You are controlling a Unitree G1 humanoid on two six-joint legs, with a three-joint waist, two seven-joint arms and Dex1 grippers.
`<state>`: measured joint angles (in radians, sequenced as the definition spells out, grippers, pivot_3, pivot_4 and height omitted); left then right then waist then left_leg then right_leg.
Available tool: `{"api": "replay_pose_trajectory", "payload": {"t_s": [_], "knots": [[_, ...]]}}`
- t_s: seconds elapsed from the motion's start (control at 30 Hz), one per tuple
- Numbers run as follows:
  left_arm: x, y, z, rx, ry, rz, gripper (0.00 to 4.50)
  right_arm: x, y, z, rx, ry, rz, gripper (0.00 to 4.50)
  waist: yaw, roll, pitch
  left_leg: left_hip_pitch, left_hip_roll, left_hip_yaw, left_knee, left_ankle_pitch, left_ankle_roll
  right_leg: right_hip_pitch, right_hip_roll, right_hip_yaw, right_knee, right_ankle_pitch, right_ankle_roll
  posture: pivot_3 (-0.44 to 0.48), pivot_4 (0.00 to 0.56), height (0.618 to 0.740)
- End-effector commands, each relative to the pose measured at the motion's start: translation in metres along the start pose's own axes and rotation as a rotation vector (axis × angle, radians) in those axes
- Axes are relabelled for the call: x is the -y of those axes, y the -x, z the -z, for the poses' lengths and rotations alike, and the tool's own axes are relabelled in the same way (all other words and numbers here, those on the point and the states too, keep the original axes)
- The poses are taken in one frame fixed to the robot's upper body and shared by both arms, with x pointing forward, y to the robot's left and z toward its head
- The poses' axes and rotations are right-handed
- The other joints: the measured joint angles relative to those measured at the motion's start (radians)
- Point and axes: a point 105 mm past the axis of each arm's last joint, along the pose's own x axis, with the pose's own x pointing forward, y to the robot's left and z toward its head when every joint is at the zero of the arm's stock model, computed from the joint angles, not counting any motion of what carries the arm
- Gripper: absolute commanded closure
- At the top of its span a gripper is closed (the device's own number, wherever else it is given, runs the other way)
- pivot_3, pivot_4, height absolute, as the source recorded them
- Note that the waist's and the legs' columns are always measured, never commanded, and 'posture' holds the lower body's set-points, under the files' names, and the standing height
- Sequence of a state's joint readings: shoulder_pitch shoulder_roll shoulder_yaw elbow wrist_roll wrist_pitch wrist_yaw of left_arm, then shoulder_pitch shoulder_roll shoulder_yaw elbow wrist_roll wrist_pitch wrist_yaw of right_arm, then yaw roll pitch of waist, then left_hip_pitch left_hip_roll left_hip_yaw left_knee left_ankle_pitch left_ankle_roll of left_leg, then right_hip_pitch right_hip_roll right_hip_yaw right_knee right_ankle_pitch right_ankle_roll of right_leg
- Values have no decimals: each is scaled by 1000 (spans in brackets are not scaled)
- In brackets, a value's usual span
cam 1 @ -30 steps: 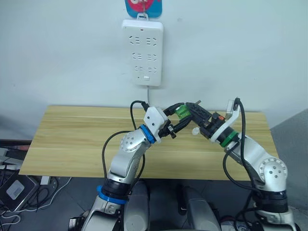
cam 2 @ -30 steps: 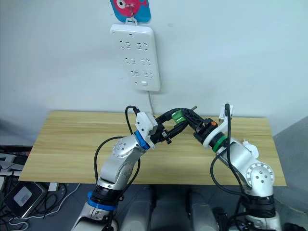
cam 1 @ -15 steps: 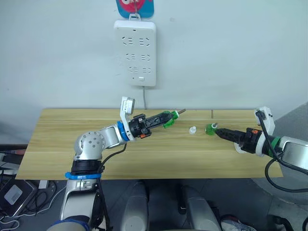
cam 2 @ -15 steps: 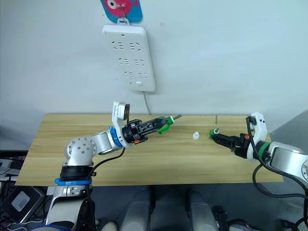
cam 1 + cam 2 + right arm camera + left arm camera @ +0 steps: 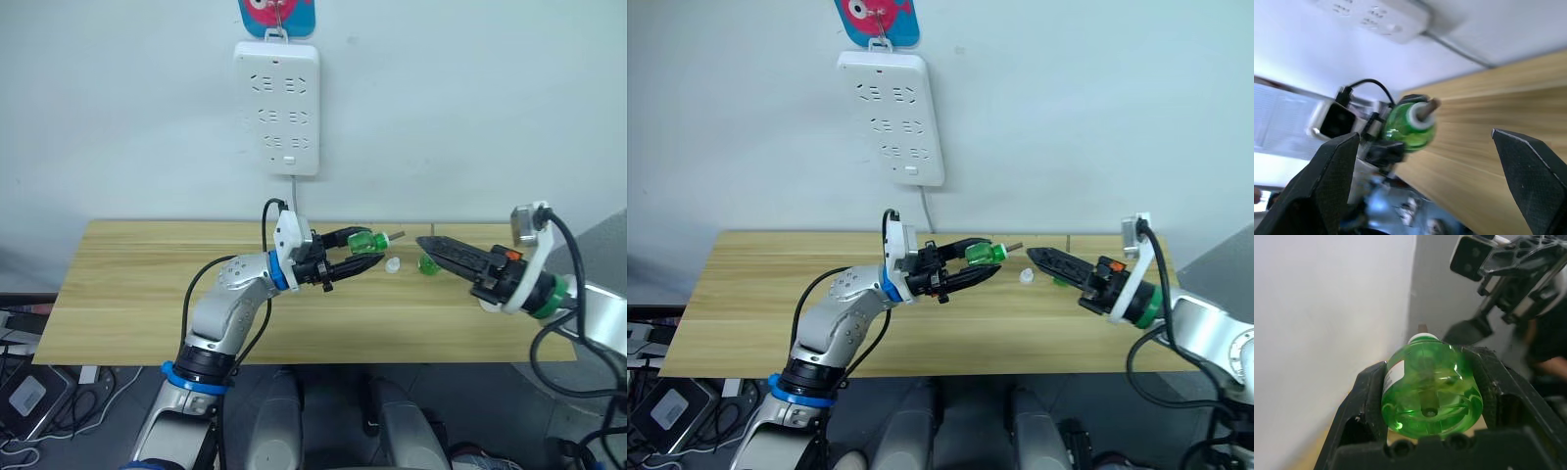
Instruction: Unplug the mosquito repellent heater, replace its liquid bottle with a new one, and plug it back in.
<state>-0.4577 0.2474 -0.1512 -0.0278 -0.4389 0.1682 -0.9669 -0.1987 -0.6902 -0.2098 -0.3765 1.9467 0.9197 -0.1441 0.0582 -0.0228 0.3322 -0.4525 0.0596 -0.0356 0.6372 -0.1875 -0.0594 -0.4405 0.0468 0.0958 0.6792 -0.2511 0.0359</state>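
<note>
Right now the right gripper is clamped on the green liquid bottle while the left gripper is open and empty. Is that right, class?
The sides are swapped. The left gripper is clamped on the green liquid bottle, as the left wrist view shows with a finger on each side of it. The right gripper is open and empty.

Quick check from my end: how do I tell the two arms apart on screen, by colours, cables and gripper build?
Both arms are silver with looping black cables. The left arm has blue rings, the right arm a green ring at the wrist. Each wrist carries a white bracket, ending in a black two-finger gripper: left gripper, right gripper.
</note>
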Motion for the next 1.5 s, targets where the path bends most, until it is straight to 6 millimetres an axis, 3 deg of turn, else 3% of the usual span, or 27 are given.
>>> {"api": "replay_pose_trajectory", "payload": {"t_s": [0.03, 0.4, 0.5, 0.8, 1.3, 1.5], "knots": [[6, -6, -7, 58, -119, -19, 2232, -13, -9, -4, 61, -3, -2, 9, -1, 0, 0, 0, 0, 1, 0, 0, 0, 0, 0, 1, 0, 0, 0, 231, 313, 740], [8, -11, -8, 81, -131, -38, 2232, -18, -23, -5, 102, -40, 13, 9, -4, 0, 0, 0, 0, 0, 0, 0, 0, 0, 0, 0, 0, 0, 1, 234, 309, 740], [8, -12, -8, 82, -133, -35, 2232, -20, -25, -3, 86, -35, 8, 534, -4, 0, 0, 0, 0, 0, 0, 0, 0, 0, 0, 0, 0, 0, 1, 235, 308, 740], [13, -14, -6, 81, -129, -17, 2232, -24, -30, 1, 59, -24, -8, 3804, -5, 0, 0, 0, 0, 0, 0, 0, 0, 0, 0, 0, 0, 0, 1, 239, 306, 740], [11, -13, -5, 73, -141, -22, 2232, -29, -31, 4, 48, -25, -48, 3804, -4, 0, 0, 0, 0, 0, 0, 0, 0, 0, 0, -1, 0, 0, 1, 248, 299, 740], [11, -13, -7, 77, -142, -24, 2232, -28, -32, 5, 45, -26, -33, 1805, -3, 0, 0, 0, 0, 0, 0, 0, 0, 0, 0, 0, 0, 0, 1, 251, 295, 740]]}}
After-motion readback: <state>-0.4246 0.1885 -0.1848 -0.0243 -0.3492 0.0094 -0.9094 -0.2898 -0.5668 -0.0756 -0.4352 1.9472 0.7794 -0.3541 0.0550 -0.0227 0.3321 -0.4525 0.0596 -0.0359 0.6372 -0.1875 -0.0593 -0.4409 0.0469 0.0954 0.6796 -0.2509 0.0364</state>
